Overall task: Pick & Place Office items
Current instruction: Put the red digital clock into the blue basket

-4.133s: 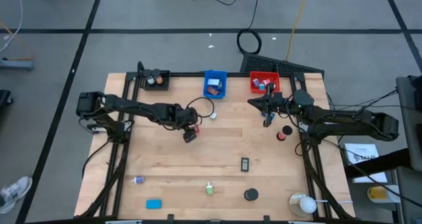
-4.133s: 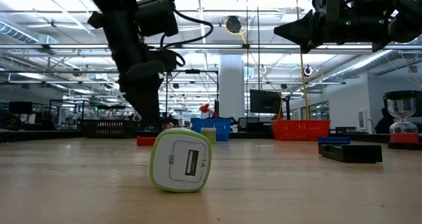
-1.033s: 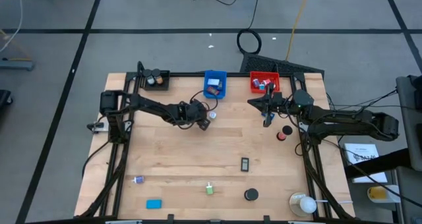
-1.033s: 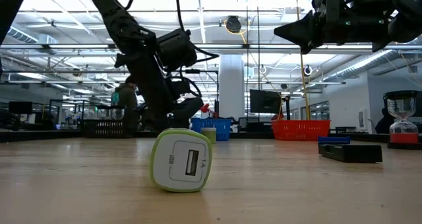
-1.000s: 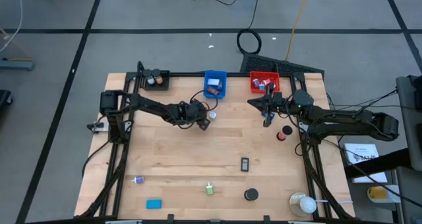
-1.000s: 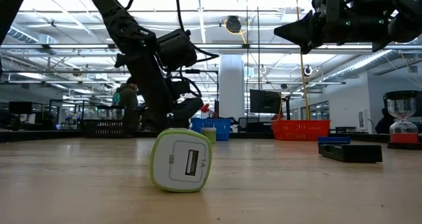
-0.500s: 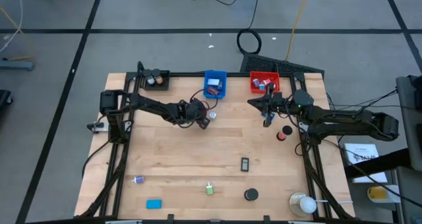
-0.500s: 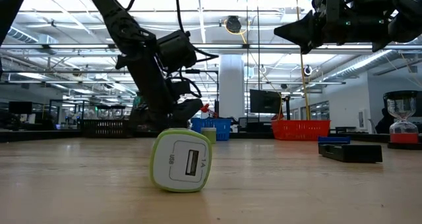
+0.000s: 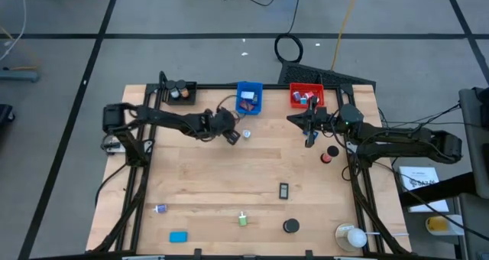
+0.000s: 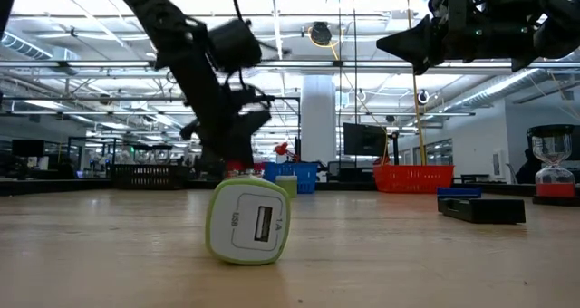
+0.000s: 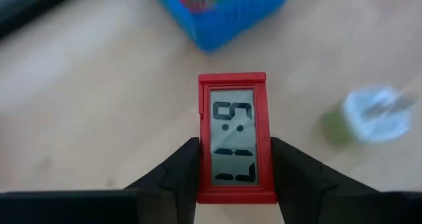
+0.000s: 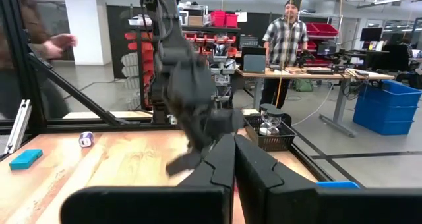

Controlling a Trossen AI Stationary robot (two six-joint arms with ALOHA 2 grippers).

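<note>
Right gripper [image 12: 234, 159]: fingers pressed together, seen at lower centre. Left arm [image 12: 181, 72]: dark, blurred, shown at centre over the wooden table [image 12: 99, 165]. Blue block [image 12: 26, 159] and small roll [image 12: 86, 139]: placed at left on the table. Black basket [image 12: 268, 130]: right of centre. Person in plaid shirt [image 12: 285, 33]: upper right.

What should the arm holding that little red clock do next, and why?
Probably carry it the short way over to the blue bin and release it there. The left gripper is already clamped on the red clock, raised off the table beside that bin.
</note>
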